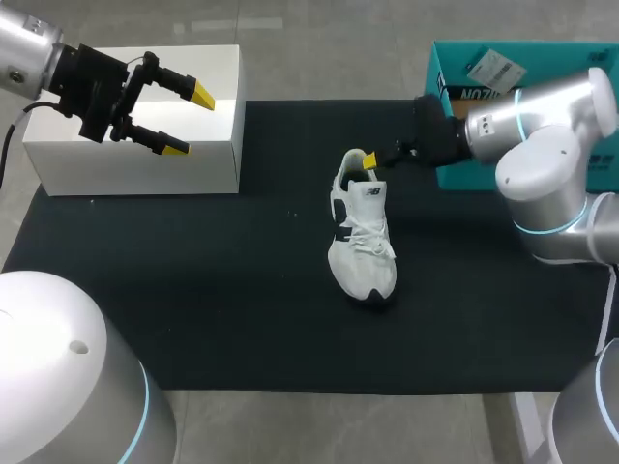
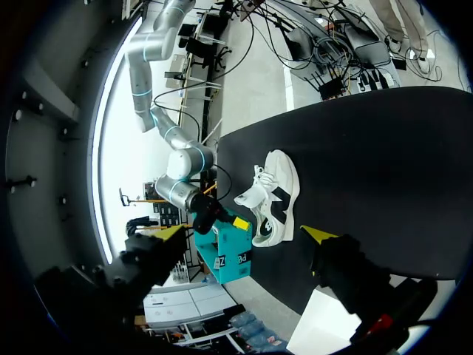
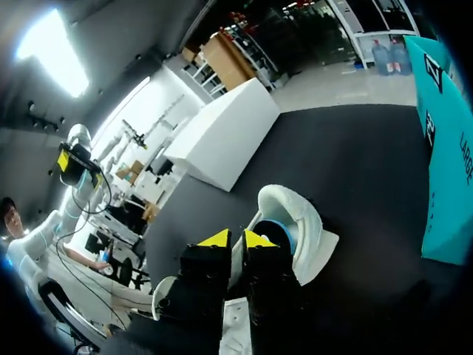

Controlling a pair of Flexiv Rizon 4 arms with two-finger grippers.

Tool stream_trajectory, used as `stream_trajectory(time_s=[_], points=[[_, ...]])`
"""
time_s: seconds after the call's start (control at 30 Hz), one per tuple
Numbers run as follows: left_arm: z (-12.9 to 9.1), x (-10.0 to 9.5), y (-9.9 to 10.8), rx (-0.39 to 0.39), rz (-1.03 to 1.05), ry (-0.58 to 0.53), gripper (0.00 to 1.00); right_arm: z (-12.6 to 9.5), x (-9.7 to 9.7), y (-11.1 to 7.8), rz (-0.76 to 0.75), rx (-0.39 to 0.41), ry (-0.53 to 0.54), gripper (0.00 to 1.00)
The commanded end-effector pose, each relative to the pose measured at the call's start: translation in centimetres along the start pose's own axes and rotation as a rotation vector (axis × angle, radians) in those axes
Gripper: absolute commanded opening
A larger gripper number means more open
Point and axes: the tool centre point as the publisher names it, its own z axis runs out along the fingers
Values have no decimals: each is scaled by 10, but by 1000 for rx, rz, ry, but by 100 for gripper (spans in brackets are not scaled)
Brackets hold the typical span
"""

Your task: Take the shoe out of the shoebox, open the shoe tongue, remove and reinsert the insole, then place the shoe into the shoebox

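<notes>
Over shoe [image 1: 362, 246], right pincer [image 1: 370, 164] closed

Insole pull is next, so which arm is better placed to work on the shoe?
Right. The right gripper sits at the heel-end opening of the shoe; the left gripper hangs open over the white box, well away from it.

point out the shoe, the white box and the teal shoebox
shoe [image 1: 363, 237]: head view, on its laces
white box [image 1: 135, 166]: head view, on its front face
teal shoebox [image 1: 447, 68]: head view, on its left wall
</notes>
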Motion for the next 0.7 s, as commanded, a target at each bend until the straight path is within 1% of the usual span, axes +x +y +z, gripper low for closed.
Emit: stream_trajectory(time_s=[0.03,0.07,0.1,0.13,0.57,0.6,0.63,0.7], points=[[0,0,0,1,0,5,100,-13,8,-6,75,165,-270,0],[0,0,0,1,0,5,100,-15,8,-6,70,200,-318,0],[0,0,0,1,0,5,100,-18,10,-6,63,221,-343,0],[0,0,0,1,0,5,100,-21,14,-5,64,209,-329,0],[0,0,0,1,0,5,100,-21,14,-5,64,209,-329,0],[0,0,0,1,0,5,100,-20,16,0,86,247,-415,0],[0,0,0,1,0,5,100,-16,18,5,95,304,-510,0],[0,0,0,1,0,5,100,-4,15,7,142,397,-655,0]])
